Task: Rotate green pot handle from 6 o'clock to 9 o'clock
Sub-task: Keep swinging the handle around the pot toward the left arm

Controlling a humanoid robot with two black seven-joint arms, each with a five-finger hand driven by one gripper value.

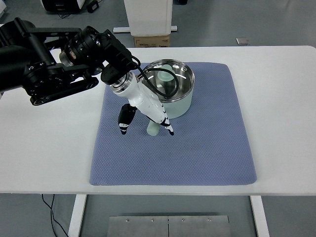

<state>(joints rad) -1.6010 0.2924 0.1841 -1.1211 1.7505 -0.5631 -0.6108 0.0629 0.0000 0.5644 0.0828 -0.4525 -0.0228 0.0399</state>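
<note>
Handle (153, 129) pts toward cam, ~6 o'clock | green pot (174, 94) upright | left hand (148, 116) fingers spread, at handle

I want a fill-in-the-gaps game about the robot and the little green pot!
1. The green pot sits on a blue ____ spread over the white table.
2. The arm reaching for the pot comes in from the picture's ____ edge.
3. The left hand is down by the pot's ____, which points toward the near edge of the table.
4. The inside of the pot looks shiny and holds ____ food.

Missing words: mat; left; handle; no
</note>
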